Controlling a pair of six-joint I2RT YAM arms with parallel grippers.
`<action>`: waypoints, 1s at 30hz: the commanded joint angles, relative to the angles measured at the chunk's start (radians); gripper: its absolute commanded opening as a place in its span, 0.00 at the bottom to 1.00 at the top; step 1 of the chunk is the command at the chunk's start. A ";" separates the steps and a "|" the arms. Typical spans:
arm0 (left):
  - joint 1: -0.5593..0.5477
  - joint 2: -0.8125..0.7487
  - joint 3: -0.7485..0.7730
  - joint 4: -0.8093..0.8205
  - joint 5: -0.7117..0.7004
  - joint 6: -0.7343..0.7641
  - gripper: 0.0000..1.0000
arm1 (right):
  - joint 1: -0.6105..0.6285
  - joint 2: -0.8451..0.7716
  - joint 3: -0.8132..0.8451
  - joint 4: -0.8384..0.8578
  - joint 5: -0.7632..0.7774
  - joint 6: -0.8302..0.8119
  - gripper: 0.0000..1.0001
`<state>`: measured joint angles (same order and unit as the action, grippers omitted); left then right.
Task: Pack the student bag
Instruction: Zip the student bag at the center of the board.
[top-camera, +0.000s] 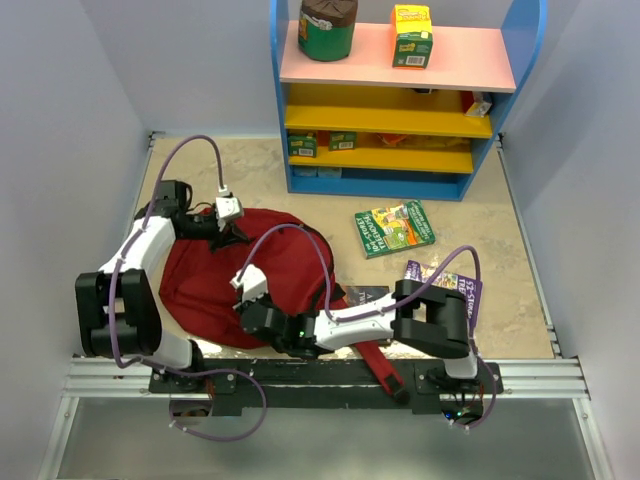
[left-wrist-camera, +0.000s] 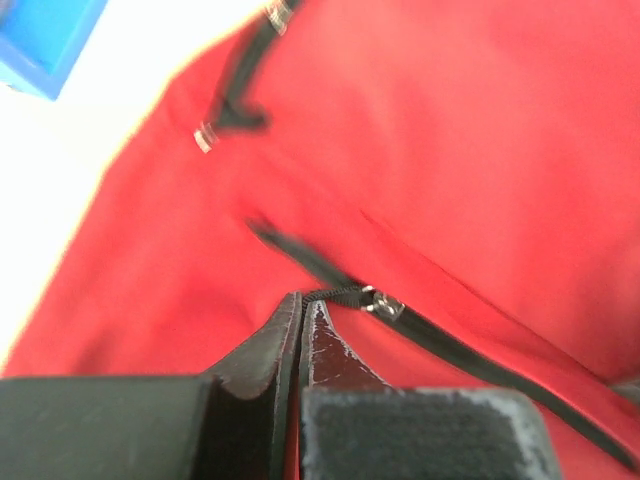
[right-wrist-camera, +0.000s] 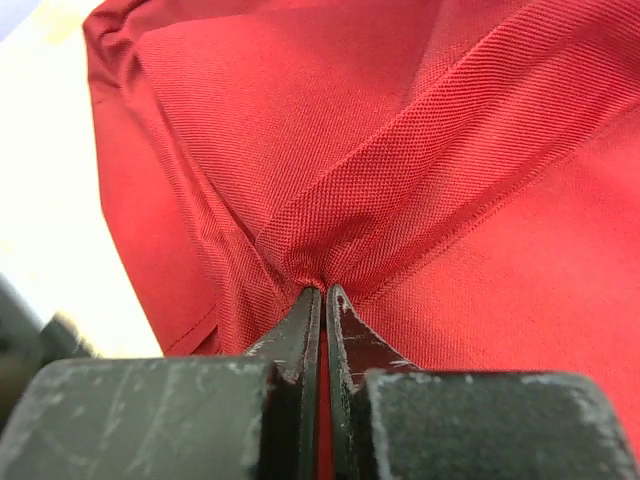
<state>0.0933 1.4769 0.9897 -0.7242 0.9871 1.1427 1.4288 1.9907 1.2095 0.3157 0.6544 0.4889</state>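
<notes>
The student bag (top-camera: 205, 285) lies flat on the floor between the two arms, dark red, one long strap (top-camera: 380, 365) trailing toward the near rail. My left gripper (top-camera: 232, 236) is at the bag's far edge; in the left wrist view the gripper (left-wrist-camera: 301, 297) is shut on the black cord of a zipper pull, the metal slider (left-wrist-camera: 383, 303) just beyond the tips on the red bag fabric (left-wrist-camera: 450, 150). My right gripper (top-camera: 250, 320) is on the bag's near side. Its wrist view shows the gripper (right-wrist-camera: 324, 288) shut on a pinched ridge of the bag's cloth (right-wrist-camera: 400, 120).
A blue shelf unit (top-camera: 528, 60) stands at the back, with a green can (top-camera: 328, 28) and a yellow box (top-camera: 411, 35) on its pink top. A green book (top-camera: 393, 228), a purple book (top-camera: 447, 285) and a dark booklet (top-camera: 365, 295) lie right of the bag.
</notes>
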 joint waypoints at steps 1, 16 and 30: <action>-0.018 -0.036 -0.040 0.463 0.048 -0.309 0.00 | 0.045 -0.070 -0.088 0.074 -0.097 -0.072 0.00; -0.093 0.034 -0.037 0.499 -0.174 -0.321 0.37 | -0.025 -0.287 -0.125 -0.040 -0.053 -0.009 0.49; -0.056 -0.092 0.032 0.054 -0.038 -0.169 1.00 | -0.475 -0.261 0.068 -0.374 -0.174 -0.116 0.60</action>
<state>0.0566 1.4101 0.9588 -0.5110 0.8490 0.9371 0.9707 1.6569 1.2617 0.1215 0.5266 0.4191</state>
